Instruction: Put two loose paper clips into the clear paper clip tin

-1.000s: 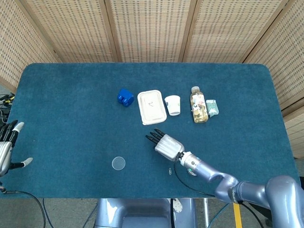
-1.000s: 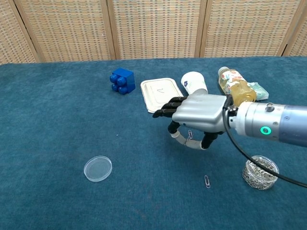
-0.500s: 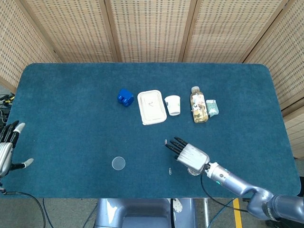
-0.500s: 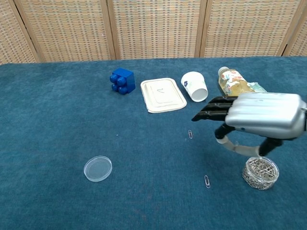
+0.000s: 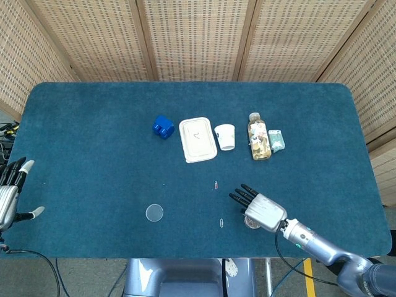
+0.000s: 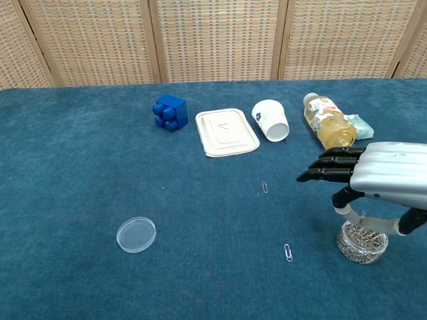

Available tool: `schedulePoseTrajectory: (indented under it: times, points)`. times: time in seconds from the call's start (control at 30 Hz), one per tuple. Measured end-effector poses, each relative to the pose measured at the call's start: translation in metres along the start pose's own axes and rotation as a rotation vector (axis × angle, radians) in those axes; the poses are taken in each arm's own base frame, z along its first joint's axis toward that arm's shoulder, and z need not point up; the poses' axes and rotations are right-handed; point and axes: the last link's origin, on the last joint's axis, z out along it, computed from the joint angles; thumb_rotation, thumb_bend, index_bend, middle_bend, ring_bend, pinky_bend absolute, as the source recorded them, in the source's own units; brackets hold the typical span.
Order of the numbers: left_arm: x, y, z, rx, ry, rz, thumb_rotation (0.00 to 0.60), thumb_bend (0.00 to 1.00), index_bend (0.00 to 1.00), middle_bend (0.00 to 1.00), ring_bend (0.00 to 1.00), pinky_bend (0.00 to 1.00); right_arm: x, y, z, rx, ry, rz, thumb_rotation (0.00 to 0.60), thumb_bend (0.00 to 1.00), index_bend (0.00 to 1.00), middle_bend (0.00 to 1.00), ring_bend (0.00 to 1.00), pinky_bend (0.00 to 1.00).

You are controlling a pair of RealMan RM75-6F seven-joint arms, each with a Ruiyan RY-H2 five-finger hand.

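The clear paper clip tin (image 6: 361, 241), full of clips, stands at the front right and shows partly under my right hand (image 5: 252, 221) in the head view. My right hand (image 6: 380, 180) (image 5: 260, 207) hovers just above it, fingers stretched out, thumb curled under. A thin sliver like a paper clip (image 6: 361, 215) looks pinched beneath the hand, right over the tin. Two loose paper clips lie on the cloth: one (image 6: 265, 187) (image 5: 215, 185) left of the hand, one (image 6: 288, 253) (image 5: 221, 223) nearer the front edge. My left hand (image 5: 9, 192) hangs off the table's left edge, fingers apart and holding nothing.
A clear round lid (image 6: 136, 235) lies at the front left. In a row further back are a blue block (image 6: 169, 112), a white lidded tray (image 6: 227, 132), a tipped paper cup (image 6: 271, 121), a lying bottle (image 6: 327, 121) and a small packet (image 5: 276, 140).
My right hand has travelled right and towards the front, from beside the white tray to above the tin, uncovering the farther loose clip. The left hand stayed put.
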Motion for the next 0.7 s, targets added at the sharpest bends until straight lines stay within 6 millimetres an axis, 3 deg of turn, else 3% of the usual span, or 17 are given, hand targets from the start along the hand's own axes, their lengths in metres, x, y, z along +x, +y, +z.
schedulePoseTrajectory:
  times: [0.37, 0.7]
  points:
    - [-0.0005, -0.0003, 0.0001, 0.002, -0.001, 0.001, 0.6, 0.0, 0.0, 0.0, 0.0, 0.0, -0.0061, -0.0031, -0.0091, 0.0, -0.014, 0.016, 0.6, 0.47, 0.63, 0.04, 0.0, 0.0]
    - [-0.0011, 0.0003, 0.0004, 0.001, -0.002, 0.004, 0.6, 0.0, 0.0, 0.0, 0.0, 0.0, -0.0076, -0.0083, -0.0021, 0.008, -0.008, 0.021, 0.6, 0.47, 0.63, 0.04, 0.0, 0.0]
